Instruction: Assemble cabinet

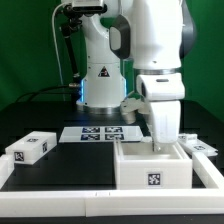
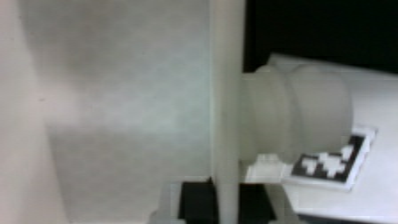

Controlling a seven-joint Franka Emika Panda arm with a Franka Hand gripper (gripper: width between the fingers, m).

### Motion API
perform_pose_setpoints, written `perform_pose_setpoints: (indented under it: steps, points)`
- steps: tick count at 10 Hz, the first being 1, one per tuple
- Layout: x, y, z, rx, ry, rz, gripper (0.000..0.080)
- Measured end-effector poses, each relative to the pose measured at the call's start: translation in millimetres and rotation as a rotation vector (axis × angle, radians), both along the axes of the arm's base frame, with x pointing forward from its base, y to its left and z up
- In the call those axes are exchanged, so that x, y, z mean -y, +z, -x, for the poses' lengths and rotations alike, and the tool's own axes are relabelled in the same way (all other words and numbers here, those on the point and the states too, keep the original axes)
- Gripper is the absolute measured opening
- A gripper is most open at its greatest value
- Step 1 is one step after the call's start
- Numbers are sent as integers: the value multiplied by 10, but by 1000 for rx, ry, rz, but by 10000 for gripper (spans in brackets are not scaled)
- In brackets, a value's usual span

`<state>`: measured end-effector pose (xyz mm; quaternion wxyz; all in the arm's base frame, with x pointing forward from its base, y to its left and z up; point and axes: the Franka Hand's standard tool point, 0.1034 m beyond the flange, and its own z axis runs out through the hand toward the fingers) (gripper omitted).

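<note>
The white cabinet body, an open box with a tag on its front, stands at the exterior view's front right. My gripper is directly above it, shut on the box's own back wall. In the wrist view the wall's thin edge runs between my dark fingers, with the gripper clamped on it. A broad white face lies on one side of it. A rounded white part with a tag lies on the other.
A small white tagged block lies at the exterior view's left. The marker board lies flat behind the cabinet body, near the robot base. Another white part sits at the right edge. A white rail borders the table's front.
</note>
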<state>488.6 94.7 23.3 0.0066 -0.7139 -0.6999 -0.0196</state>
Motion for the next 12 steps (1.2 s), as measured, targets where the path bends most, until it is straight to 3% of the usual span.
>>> perform_pose_setpoints:
  steps: [5,7,10,11,12]
  points:
    - [-200,4,-184,-6,-38,1,36]
    - [-214,6,-300,-3,-52,1,36]
    - [-207,4,-297,-4,-63,1,36]
    - [-205,3,-298,-4,-63,1,238]
    - [-203,3,-298,-4,-64,1,238]
